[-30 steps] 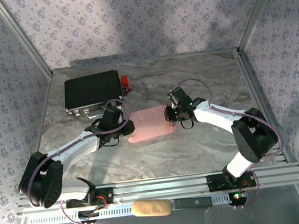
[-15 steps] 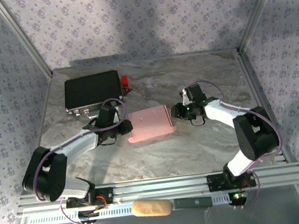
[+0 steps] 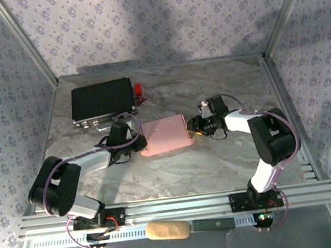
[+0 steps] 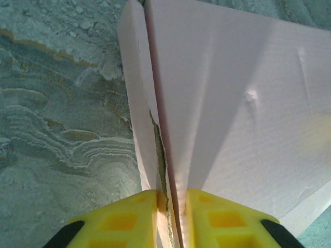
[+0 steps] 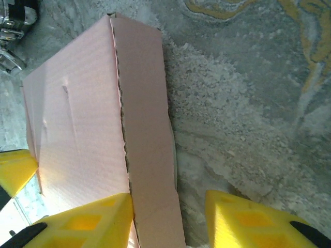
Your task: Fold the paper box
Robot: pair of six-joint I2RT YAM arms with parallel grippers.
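**A:** Where is the paper box found?

**B:** It is laid on the tabletop, between the two sets of jaws. One edge is straddled by the left jaws, which are still closing on two layers of card. The right jaws are spread around the opposite side panel, though whether that panel is actually touched cannot be told.

**A:** How is it expected to handle?

**B:** It is judged light, thin and springy. It would be easily creased, and torn at the slits if tugged. It is best taken by an edge beside a fold line, never by the broad face.

**A:** And its heading?

**B:** The long axis is seen running from the left jaws across to the right jaws. The broad face is turned up, and the folded panel is at the end by the right jaws.
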